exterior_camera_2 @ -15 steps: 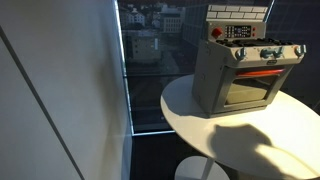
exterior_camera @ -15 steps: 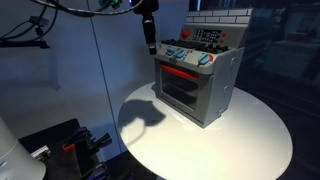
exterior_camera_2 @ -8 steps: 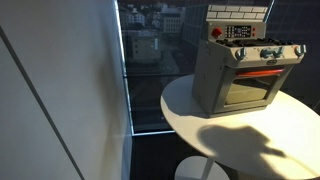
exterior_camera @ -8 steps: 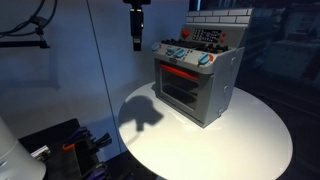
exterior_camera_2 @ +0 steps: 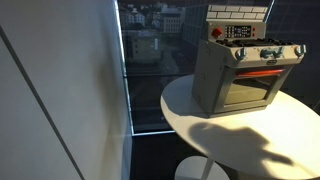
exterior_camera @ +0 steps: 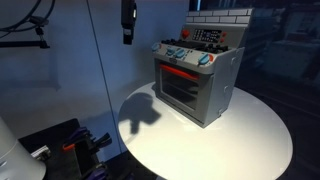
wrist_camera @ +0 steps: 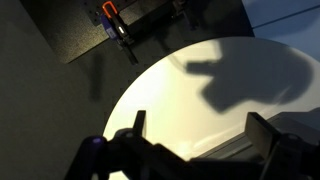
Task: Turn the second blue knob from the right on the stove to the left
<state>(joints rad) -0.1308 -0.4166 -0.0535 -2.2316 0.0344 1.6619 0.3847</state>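
The stove (exterior_camera: 196, 86) is a small silver-grey toy oven with a glass door, a red handle bar and a row of blue knobs (exterior_camera: 185, 53) under a grey brick-pattern back panel. It stands on a round white table and also shows in an exterior view (exterior_camera_2: 240, 75), with its knobs (exterior_camera_2: 268, 52) along the top front. My gripper (exterior_camera: 128, 24) hangs high in the air to the left of the stove, well apart from it. In the wrist view my gripper (wrist_camera: 200, 125) is open and empty, looking down on the table.
The round white table (exterior_camera: 255, 140) carries only the stove and shows in the wrist view (wrist_camera: 180, 90). Black equipment with an orange clamp (exterior_camera: 72, 146) lies low beside the table, also seen in the wrist view (wrist_camera: 112, 20). A window (exterior_camera_2: 150, 60) stands behind the stove.
My gripper has moved left and slightly up, away from the stove's knob row. The stove has not moved.
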